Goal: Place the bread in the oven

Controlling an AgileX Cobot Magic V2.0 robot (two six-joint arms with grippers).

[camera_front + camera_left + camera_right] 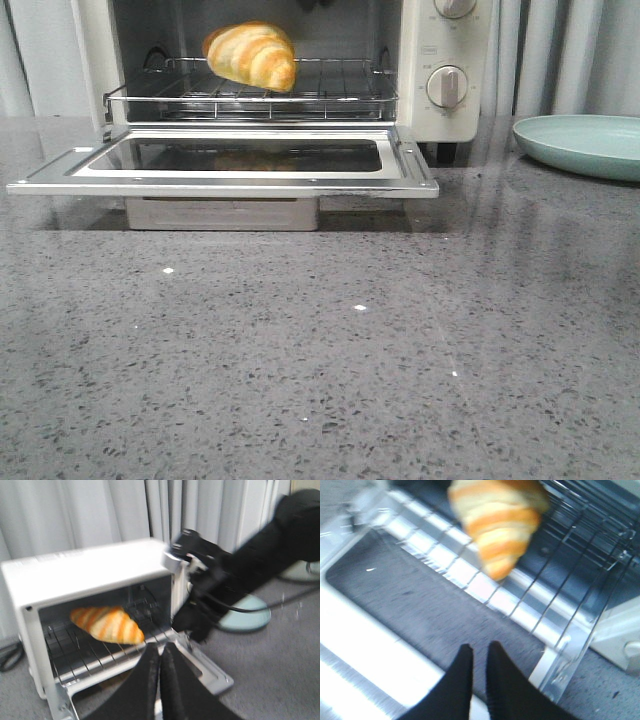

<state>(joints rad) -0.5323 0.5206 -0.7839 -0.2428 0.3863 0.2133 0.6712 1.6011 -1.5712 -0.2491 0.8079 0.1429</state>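
The bread [252,55], a golden croissant-shaped roll with pale stripes, lies on the wire rack [330,95] inside the cream-white oven [440,60]. The oven's glass door [230,160] is folded down flat. The bread also shows in the left wrist view [107,624] and in the right wrist view [497,525]. My left gripper [160,649] is shut and empty, hanging in front of the open oven. My right gripper [480,649] hovers over the glass door just short of the rack, its fingers almost together and holding nothing. Only dark gripper fingertips show at the top edge of the front view.
A pale teal plate [580,145] sits on the grey speckled counter [330,370] to the right of the oven. In the left wrist view my black right arm [240,580] reaches across the oven's right front corner. Curtains hang behind.
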